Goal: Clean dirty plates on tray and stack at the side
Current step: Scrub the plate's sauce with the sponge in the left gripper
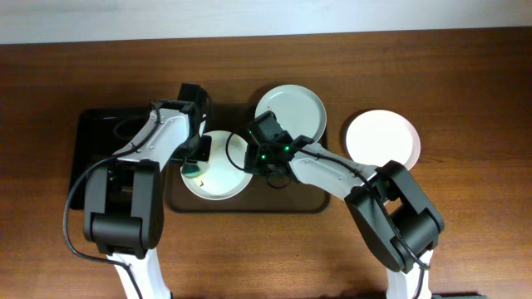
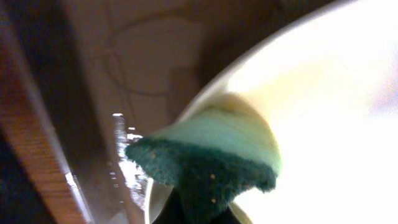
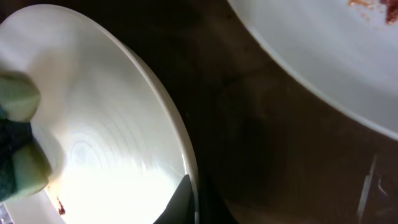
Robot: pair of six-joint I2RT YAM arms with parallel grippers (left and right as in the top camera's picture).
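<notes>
a brown wooden table (image 1: 465, 75) with a visible grain fills the view. a dark brown tray (image 1: 249, 206) with rounded corners lies on it near the middle. a smaller black tray (image 1: 87, 141) lies just beside it on the left. to the right, apart from the tray's right end, one white plate (image 1: 382, 137) sits flat on the bare wood.

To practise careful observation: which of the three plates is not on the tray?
The white plate at far right, on the bare table; the rear plate and front plate both sit on the dark tray.
</notes>
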